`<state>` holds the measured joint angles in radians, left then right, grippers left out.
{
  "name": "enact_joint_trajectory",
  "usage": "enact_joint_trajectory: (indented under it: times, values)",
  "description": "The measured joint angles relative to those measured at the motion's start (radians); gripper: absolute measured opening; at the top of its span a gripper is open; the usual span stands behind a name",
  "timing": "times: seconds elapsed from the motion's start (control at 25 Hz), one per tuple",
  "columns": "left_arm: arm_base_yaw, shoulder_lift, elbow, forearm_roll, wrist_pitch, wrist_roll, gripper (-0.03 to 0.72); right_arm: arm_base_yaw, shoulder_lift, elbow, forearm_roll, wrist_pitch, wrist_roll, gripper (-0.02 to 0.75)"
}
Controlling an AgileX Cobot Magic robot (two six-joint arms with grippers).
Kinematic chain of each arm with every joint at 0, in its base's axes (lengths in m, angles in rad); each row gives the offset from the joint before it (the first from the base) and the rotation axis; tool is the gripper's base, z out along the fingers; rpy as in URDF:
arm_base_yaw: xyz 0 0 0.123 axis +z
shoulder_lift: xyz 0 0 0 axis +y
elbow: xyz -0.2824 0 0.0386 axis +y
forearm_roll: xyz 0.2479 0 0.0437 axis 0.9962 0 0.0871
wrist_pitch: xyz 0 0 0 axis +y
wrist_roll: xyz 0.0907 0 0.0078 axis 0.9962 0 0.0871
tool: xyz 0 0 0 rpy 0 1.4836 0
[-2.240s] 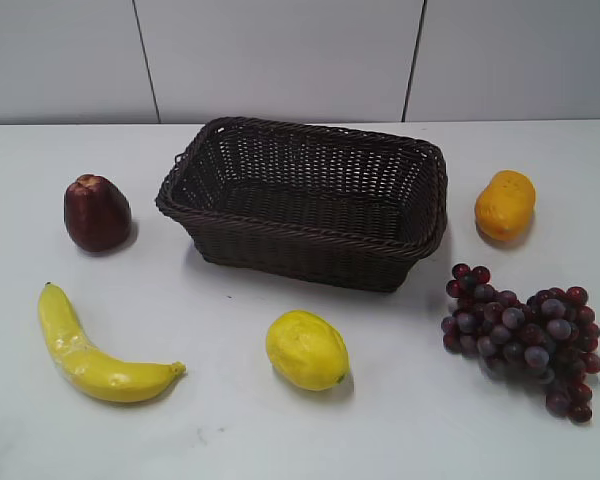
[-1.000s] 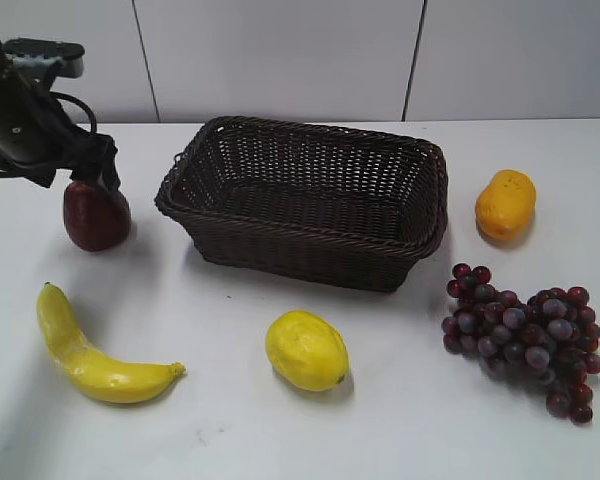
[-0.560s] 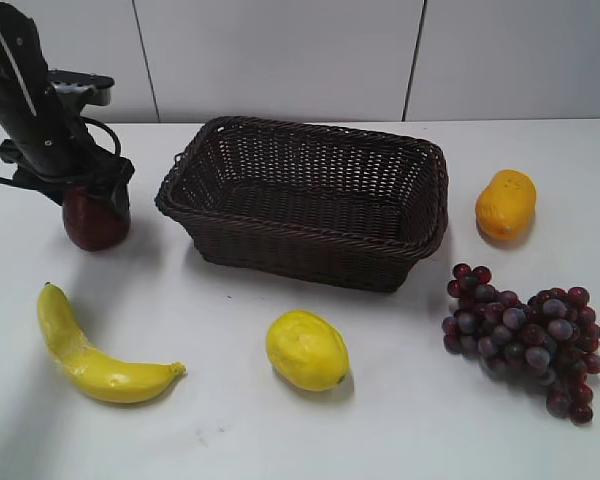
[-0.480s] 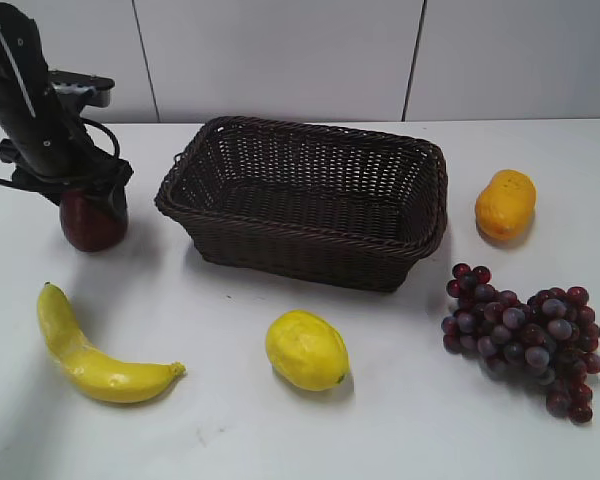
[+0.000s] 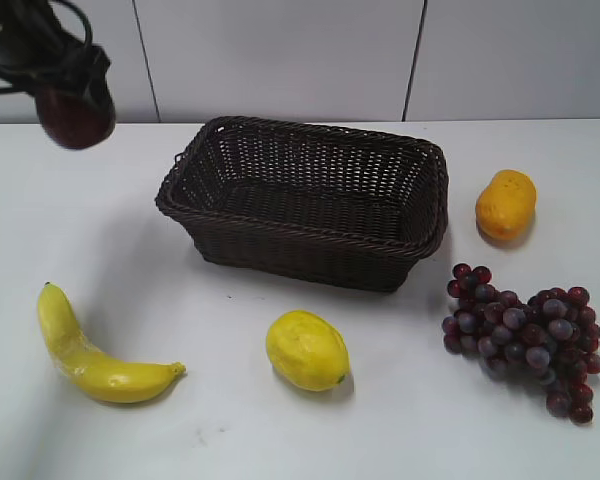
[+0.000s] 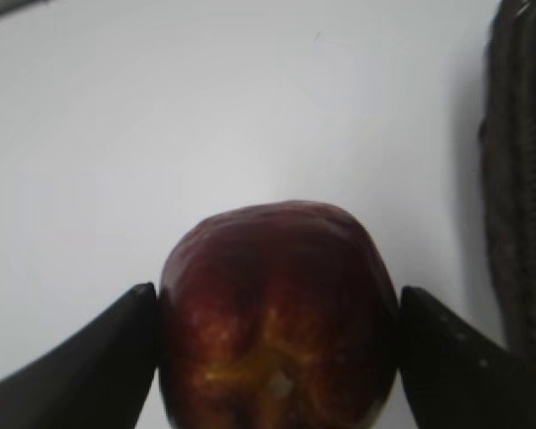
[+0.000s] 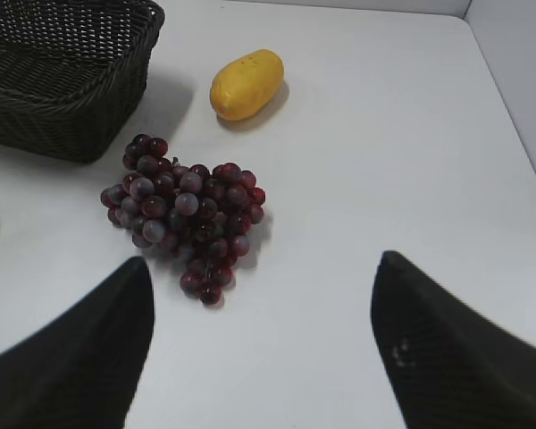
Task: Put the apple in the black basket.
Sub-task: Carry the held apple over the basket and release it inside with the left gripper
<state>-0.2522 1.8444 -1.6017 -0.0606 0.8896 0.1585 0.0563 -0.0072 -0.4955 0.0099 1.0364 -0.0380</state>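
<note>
The apple (image 5: 75, 118) is hanging in the air at the far left, clear of the desk (image 5: 180, 300), pinched between the two fingers of the left pincer (image 6: 277, 344). The black basket (image 5: 310, 200) is sitting to its right, well apart. A banana (image 5: 85, 350) and a lemon (image 5: 306, 350) are lying in front. The right pincer (image 7: 259, 344) is gaping wide over bare desk, near the grapes (image 7: 183, 210) and a mango (image 7: 246, 83).
</note>
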Motion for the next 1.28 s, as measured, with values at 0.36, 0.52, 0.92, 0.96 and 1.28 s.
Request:
enact_joint_trajectory:
  times: [0.36, 0.52, 0.92, 0.96, 1.28]
  values:
    - [-0.246, 0.024, -0.126, -0.036, -0.101, 0.003, 0.593, 0.000, 0.000, 0.000, 0.000, 0.000, 0.000, 0.571]
    - [-0.309, 0.110, -0.129, -0.062, -0.139, 0.003, 0.593, 0.000, 0.000, 0.000, 0.000, 0.000, 0.000, 0.571]
    - [-0.323, 0.325, -0.129, -0.182, -0.169, 0.003, 0.593, 0.000, 0.000, 0.000, 0.000, 0.000, 0.000, 0.571]
    - [-0.323, 0.337, -0.129, -0.182, -0.171, 0.003, 0.592, 0.000, 0.000, 0.000, 0.000, 0.000, 0.000, 0.571]
    - [-0.323, 0.365, -0.143, -0.183, -0.185, 0.003, 0.679, 0.000, 0.000, 0.000, 0.000, 0.000, 0.000, 0.571]
